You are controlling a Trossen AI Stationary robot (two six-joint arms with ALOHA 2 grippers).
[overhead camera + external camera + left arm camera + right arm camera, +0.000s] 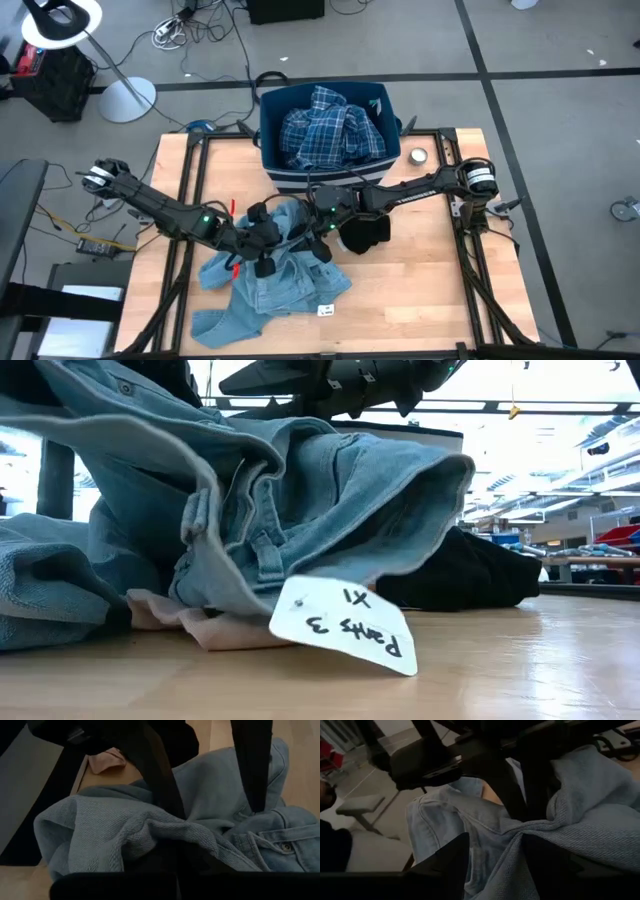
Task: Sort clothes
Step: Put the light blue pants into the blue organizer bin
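A pile of light blue jeans lies on the wooden table, near the front and a bit to the left. Both robot arms meet over the top of this pile. The left gripper is well above the table at the raised denim with its two fingers shut tight together, and blue cloth is bunched up all around them, but I cannot tell for sure if any cloth is pinched between them. The right gripper is just beside it, over the same blue pile, and its fingers stand apart with the soft blue cloth lying between and under them. A black piece of clothing lies on the table just to the right of the jeans, under the right arm. Thin red strips show beside the left arm's wrist, and a pale pink piece sticks out from under the jeans. A white paper tag with writing on it hangs from the jeans and touches the table. Behind the pile, at the back of the table, stands a dark blue bin, and a blue and white checked shirt fills it.
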